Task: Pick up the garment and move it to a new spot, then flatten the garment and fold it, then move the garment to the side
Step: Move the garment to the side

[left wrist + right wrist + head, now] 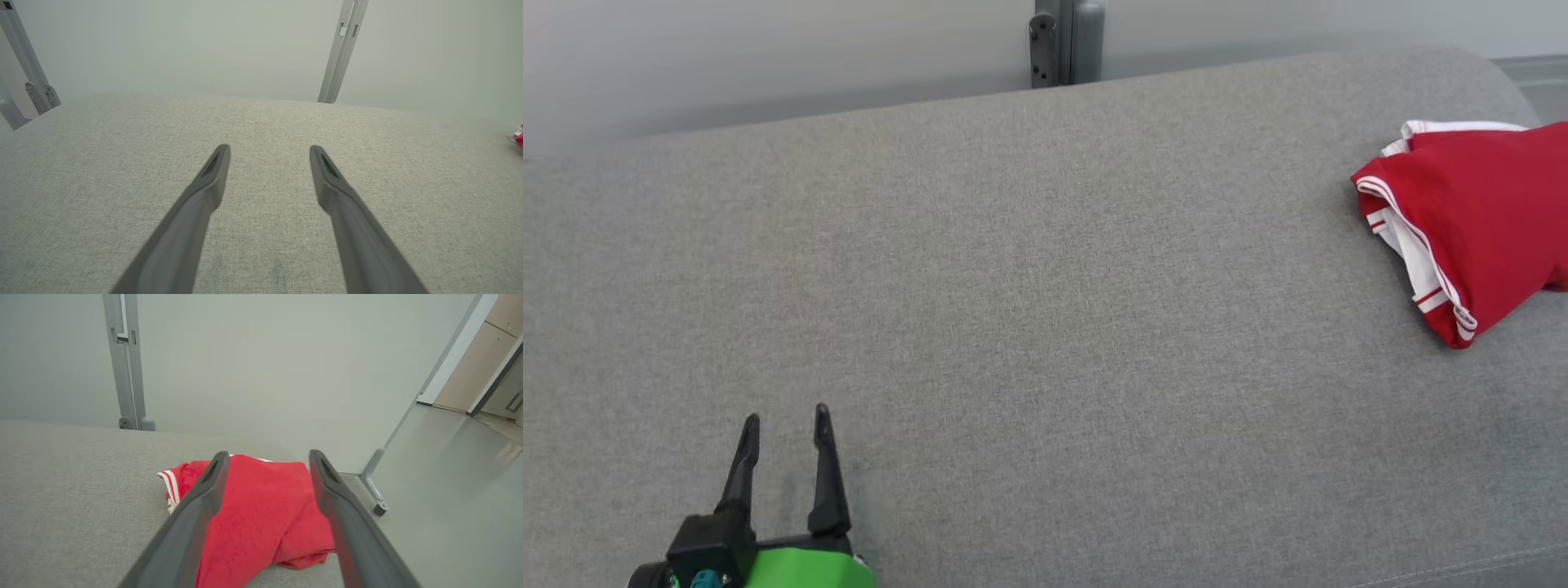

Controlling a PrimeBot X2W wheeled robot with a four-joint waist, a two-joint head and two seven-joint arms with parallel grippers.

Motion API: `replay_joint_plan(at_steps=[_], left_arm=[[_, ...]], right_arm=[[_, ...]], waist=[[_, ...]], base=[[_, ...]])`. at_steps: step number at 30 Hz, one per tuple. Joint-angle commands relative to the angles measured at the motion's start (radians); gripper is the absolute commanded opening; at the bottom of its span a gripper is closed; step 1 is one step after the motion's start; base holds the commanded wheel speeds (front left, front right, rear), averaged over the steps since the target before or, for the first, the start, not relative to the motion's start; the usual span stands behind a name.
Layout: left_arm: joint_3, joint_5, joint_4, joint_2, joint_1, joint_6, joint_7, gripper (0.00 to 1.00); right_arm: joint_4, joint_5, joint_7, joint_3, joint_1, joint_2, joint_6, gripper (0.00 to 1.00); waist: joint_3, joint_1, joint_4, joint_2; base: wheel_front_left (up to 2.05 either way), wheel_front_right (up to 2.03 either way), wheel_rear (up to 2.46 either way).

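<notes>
The garment (1478, 220) is red with white striped trim and lies folded in a bundle at the far right of the grey fabric surface (1029, 310). My left gripper (786, 420) hovers open at the lower left, far from it, with nothing between its fingers. In the left wrist view that gripper (269, 149) is spread over bare fabric, and a sliver of the garment (519, 138) shows at the right edge. In the right wrist view my right gripper (267, 455) stands open above the garment (261, 514), its two fingers either side of the red cloth and apart from it.
A grey metal post (1066, 41) stands behind the surface's back edge. In the right wrist view the surface ends just right of the garment, with the floor (441, 490) and a frame foot (378, 504) beyond.
</notes>
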Motion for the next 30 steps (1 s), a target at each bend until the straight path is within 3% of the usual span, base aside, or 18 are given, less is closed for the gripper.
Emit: replay_joint_plan(at_steps=[1,7,12,22,30], left_arm=[[0.018,0.013,0.006,0.003,0.019,0.013,0.0,1.0],[0.065,0.032,0.041,0.002,0.061,0.012,0.0,1.0],[0.103,0.036,0.096,0.003,0.067,-0.008,0.0,1.0],[0.111,0.03,0.151,0.003,0.038,-0.05,0.0,1.0],[0.093,0.012,0.158,0.003,0.022,-0.04,0.0,1.0]], right_arm=[[-0.048,-0.054,-0.008,-0.04,0.061,0.053,-0.001,1.0],[-0.238,-0.217,-0.007,-0.128,0.29,0.314,-0.001,1.0],[-0.288,-0.265,-0.008,-0.115,0.398,0.431,-0.001,1.0],[-0.303,-0.285,-0.008,-0.06,0.452,0.498,-0.001,1.0],[-0.299,-0.292,-0.008,-0.062,0.436,0.502,-0.001,1.0]], waist=[[-0.076,0.0,0.001,0.0],[-0.123,0.0,0.003,0.0],[-0.146,0.0,0.022,0.0],[-0.151,0.0,0.083,0.0],[-0.154,0.0,0.117,0.0]], base=[[0.0,0.0,0.0],[0.0,0.0,0.0],[0.0,0.0,0.0],[0.0,0.0,0.0],[0.0,0.0,0.0]])
